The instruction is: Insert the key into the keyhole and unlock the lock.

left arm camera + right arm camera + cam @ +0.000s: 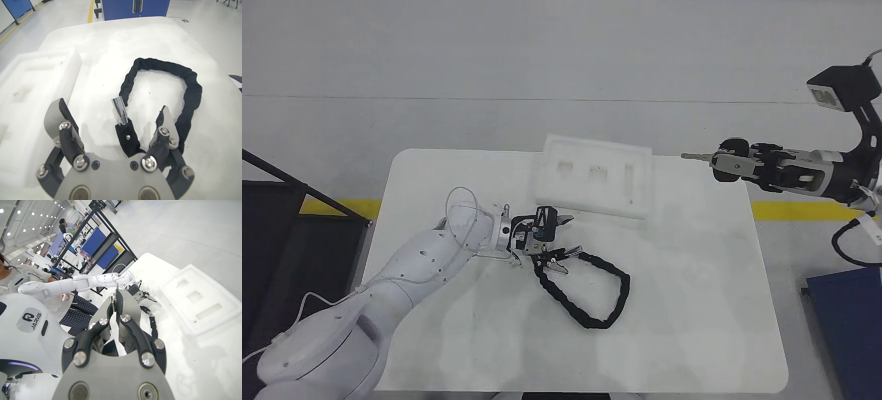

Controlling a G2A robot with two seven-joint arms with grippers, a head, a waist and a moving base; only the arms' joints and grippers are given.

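Top view has the right gripper (724, 160) clamped on the key (697, 157) near the table's (692, 330) right edge, well apart from the lock (592, 290), whose chrome end (119, 110) lies between the left gripper's (557, 235) spread fingers, so insertion and unlocking both look undone.

white arm (422, 262), thin white cable (121, 264), grey gripper (113, 106), silver screws (79, 161)

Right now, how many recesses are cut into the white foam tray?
3, in a row on the foam tray: small recess, middle recess, long slot. None seems hidden.
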